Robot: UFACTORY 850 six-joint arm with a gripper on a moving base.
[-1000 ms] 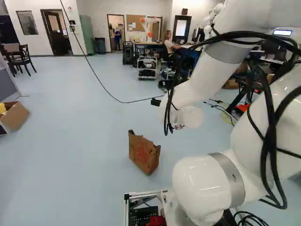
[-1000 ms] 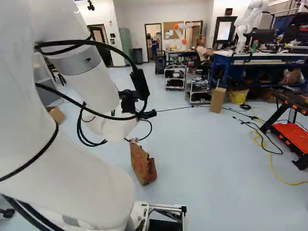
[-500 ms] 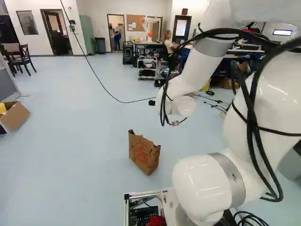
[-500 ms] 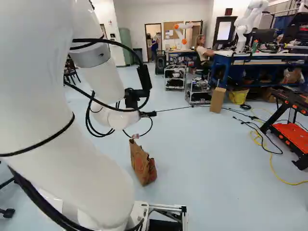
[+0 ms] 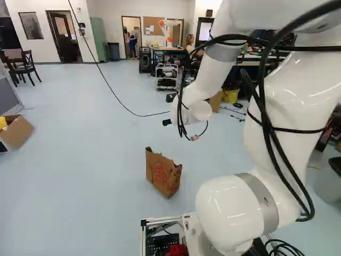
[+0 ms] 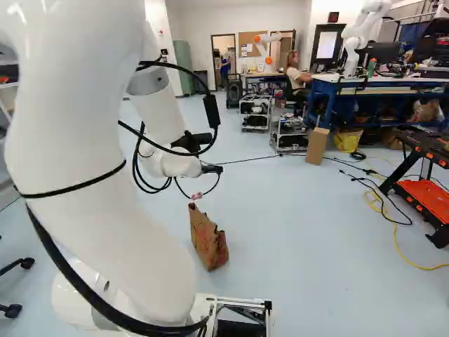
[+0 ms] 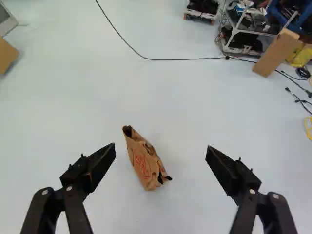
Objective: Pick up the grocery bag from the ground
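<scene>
My gripper (image 6: 212,168) is mostly hidden behind the white wrist in the right base view, with a black part showing beyond it. Seen in the wrist view, the gripper (image 7: 161,148) stands wide open, its two black fingers far apart and holding nothing. A brown paper grocery bag (image 5: 163,173) with red print stands on the pale floor ahead of the base. From the wrist, the bag (image 7: 142,163) appears well below the fingers, nearer one of them, its crumpled top uneven. Floor separates bag and gripper.
A black cable (image 7: 180,59) crosses the floor beyond the bag. An open cardboard box (image 5: 16,132) lies far left. Farther off stand carts (image 6: 254,114), an upright carton (image 6: 317,146) and a blue workbench (image 6: 330,88). Another robot (image 6: 361,35) is at that bench.
My arm has swung: its wrist has shifted left in the left base view, and the upper links have turned with it. The bag and base have stayed put; the gripper remains open.
</scene>
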